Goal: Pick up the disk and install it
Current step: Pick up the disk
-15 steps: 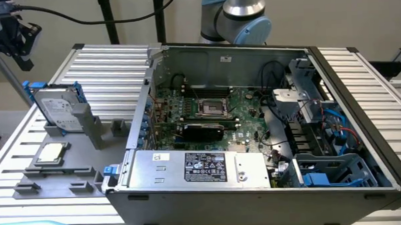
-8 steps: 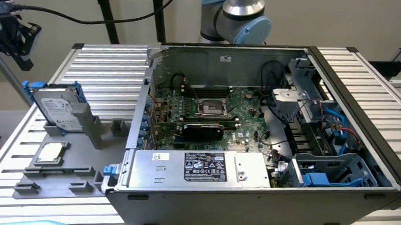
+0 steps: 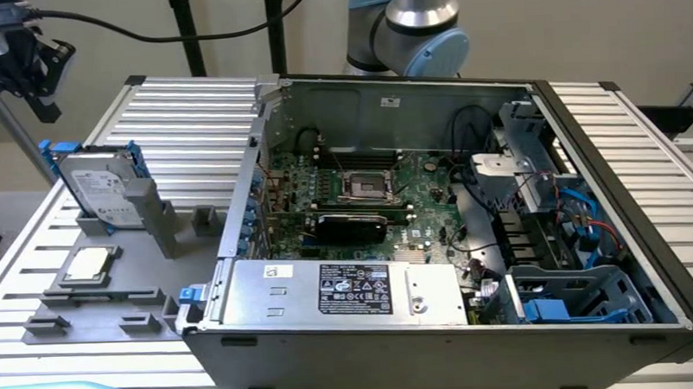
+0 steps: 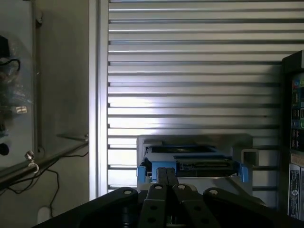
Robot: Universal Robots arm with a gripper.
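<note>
Near the table's [image 3: 188, 122] edge at the exterior view's left, the disk [image 3: 97, 188] stands upright in a grey holder [image 3: 149, 220], its blue frame showing along the sides. It looks untouched, as far as we can judge. We read this as the opening step: the pick is not yet made, and nothing of the install is done. The open computer case [image 3: 622, 150] takes up the table's middle, with a blue-grey drive cage [image 3: 581, 294] at its near corner on the exterior view's right. We cannot tell whether that is the slot meant for the disk.

Seen from the wrist, the gripper [image 4: 166, 172] hangs above the disk [image 4: 192, 161] and short of it, apart from it and lined up roughly on its upper edge. Its two slim fingers [image 4: 161, 176] are pressed together with nothing between them.

In our judgement, a grasp calls for three things: jaws parted wider than the framed disk is thick, a square descent over its top edge, and clearance from the holder's wall just beside it.

The arm's [image 3: 416, 23] lower joints stand behind the case at the table's far edge, and its links rise out of the picture. The wrist points straight down, so that we look squarely down on the slats.
</note>
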